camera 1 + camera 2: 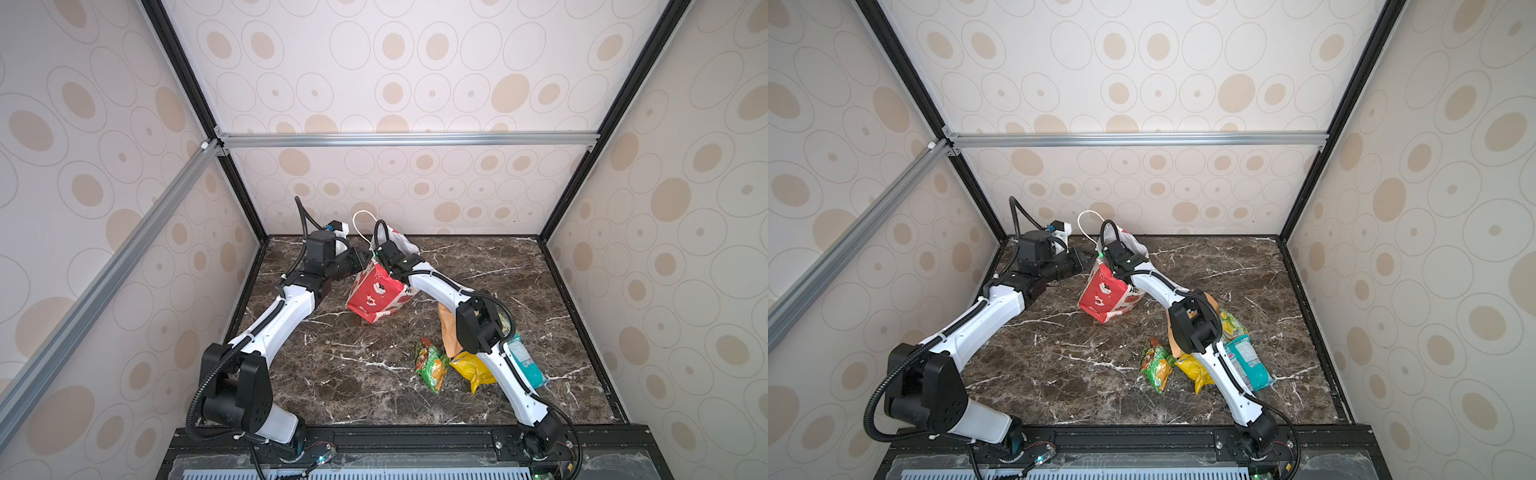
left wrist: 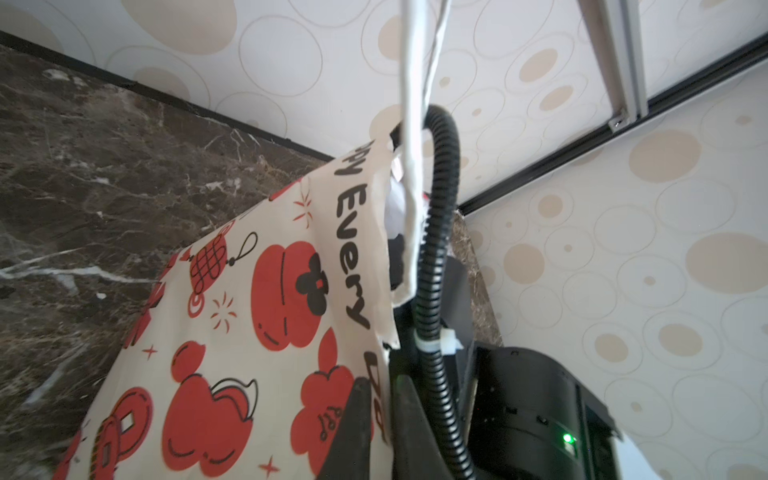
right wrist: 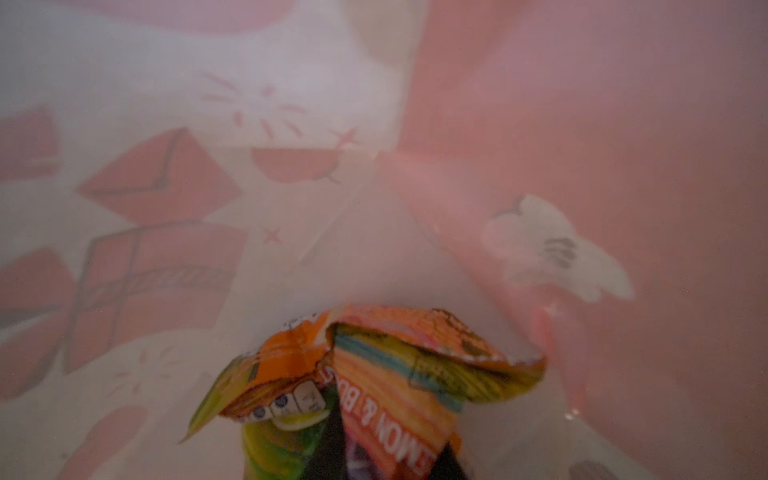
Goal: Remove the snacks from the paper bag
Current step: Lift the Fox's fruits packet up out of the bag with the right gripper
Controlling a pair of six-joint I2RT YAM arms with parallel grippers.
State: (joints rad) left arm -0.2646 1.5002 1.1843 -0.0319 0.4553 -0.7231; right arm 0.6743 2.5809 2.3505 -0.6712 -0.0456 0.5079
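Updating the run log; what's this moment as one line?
left gripper: shut on paper bag rim | right gripper: inside bag, shut on orange packet

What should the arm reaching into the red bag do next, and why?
Probably lift the right end effector up and out of the paper bag. In its wrist view it looks closed on a crumpled orange packet inside, while the left end effector pinches the bag's rim, likely steadying it.
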